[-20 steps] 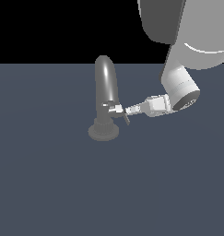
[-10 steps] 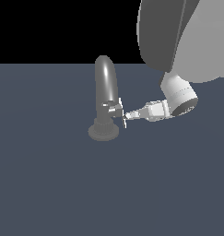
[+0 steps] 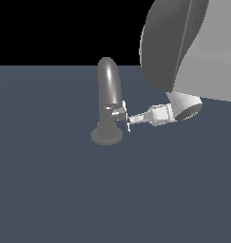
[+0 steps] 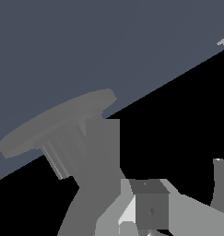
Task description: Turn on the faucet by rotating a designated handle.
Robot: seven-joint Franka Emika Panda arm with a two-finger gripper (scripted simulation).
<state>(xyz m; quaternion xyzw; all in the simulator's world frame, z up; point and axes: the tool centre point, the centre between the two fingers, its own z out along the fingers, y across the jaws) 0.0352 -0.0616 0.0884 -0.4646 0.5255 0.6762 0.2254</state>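
I see the faucet [image 3: 109, 95] fixed to the counter [image 3: 50, 180], rigid, slick metal. My end effector [image 3: 130, 121] meets the handle [image 3: 122, 114]; I can't tell its opening. I'd push the white tip.

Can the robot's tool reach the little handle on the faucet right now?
Probably yes. The tool is right at the handle on the faucet, with nothing between them in the exterior view.

One faucet [image 3: 109, 90], grey metal, single curved spout tube on one round flanged base. One handle [image 3: 125, 115] sticking out of its lower stem. One robot arm [image 3: 183, 52], with one gripper [image 3: 131, 121]. One dark blue-grey floor [image 3: 64, 190].
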